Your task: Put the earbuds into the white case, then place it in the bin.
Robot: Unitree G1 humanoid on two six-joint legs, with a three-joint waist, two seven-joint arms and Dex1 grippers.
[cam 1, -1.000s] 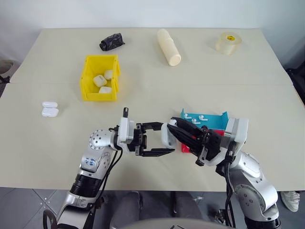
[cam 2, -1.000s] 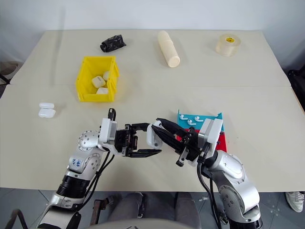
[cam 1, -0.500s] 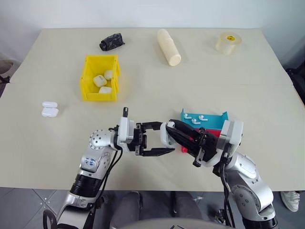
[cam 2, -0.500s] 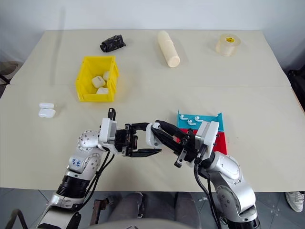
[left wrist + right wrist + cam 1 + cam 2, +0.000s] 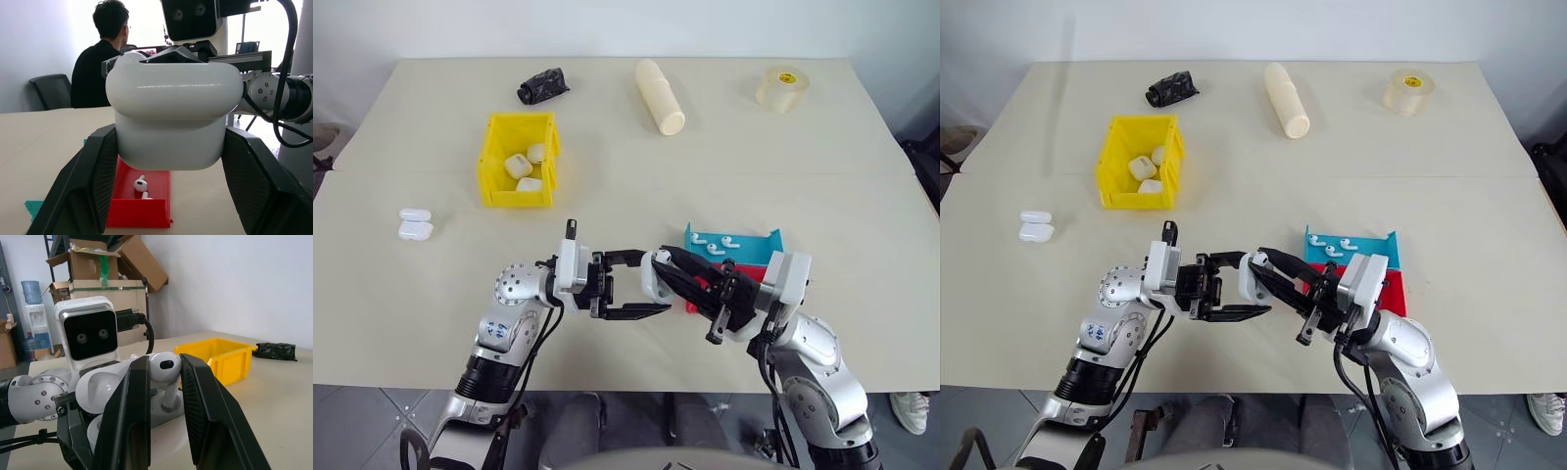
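Left end effector [image 5: 628, 285] is clamped on the white case [image 5: 174, 115], held up over the table [image 5: 607, 137] at lower centre of the frame, lid looks open toward my right arm. Right end effector [image 5: 164, 396] is pinching one earbud [image 5: 163, 369] by the head, stem pointing down into the case mouth; the two tools meet tip to tip in the head views.

Step in hand, as I read it: seating this bud in its well.

How I'd do it:
- keep the left arm frozen, it's the fixture
- line the stem up with the socket before pushing, can't tell from here if it's already in
- go in slow along the stem's axis, no side load or the case twists in the grip
- let go only once the bud sits flush, then back straight out

More earbuds [image 5: 718, 241] lie in the blue tray [image 5: 754, 247] right of centre, another in the red tray [image 5: 139, 205] under the case. Yellow bin [image 5: 519, 160] is upper left with three cases [image 5: 518, 165] already in it; one more case sits open on the table at far left
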